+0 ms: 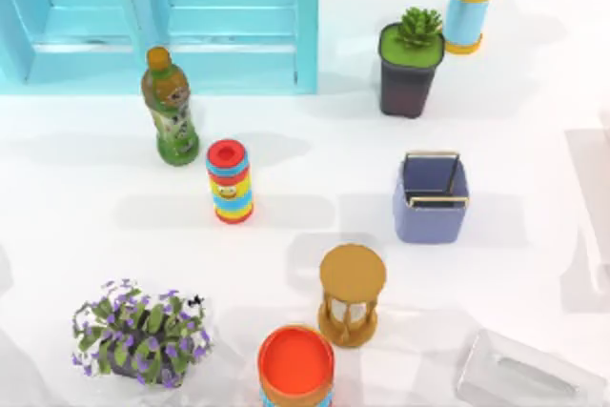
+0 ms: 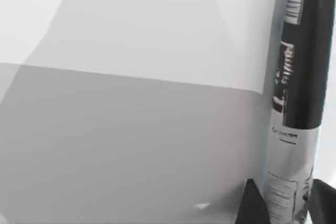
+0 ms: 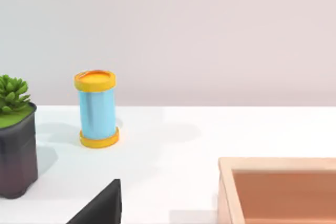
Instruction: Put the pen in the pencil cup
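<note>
Top view: the pencil cup (image 1: 431, 199) stands right of centre on the desk (image 1: 315, 188), upright, mouth up. Its dark blue inside looks bare; I see no pen in it.

Around it, all apart from it: an hourglass (image 1: 352, 295) nearer the front, a striped can (image 1: 230, 181) to the left, and a dark pot with a succulent (image 1: 411, 62) toward the back. A green bottle (image 1: 170, 107) stands further left.

Left wrist view: a long black-and-white cylinder with printed labelling (image 2: 294, 103) runs up past the camera, and its lower end sits between two dark fingertips (image 2: 252, 205). I take this for the pen, pinched in the jaws of the left gripper (image 2: 286, 211). Behind it is plain pale surface, and the cup is not visible there.

Right wrist view: looks across the desk at a light-blue cylinder with yellow ends (image 3: 96, 108) and the succulent pot. A dark edge shows low in this view; whether the right jaws are spread or closed, I cannot tell.

Judgement: the pick appears done. Carrying the pen over the cup, lowering it in and releasing are all left.
</note>
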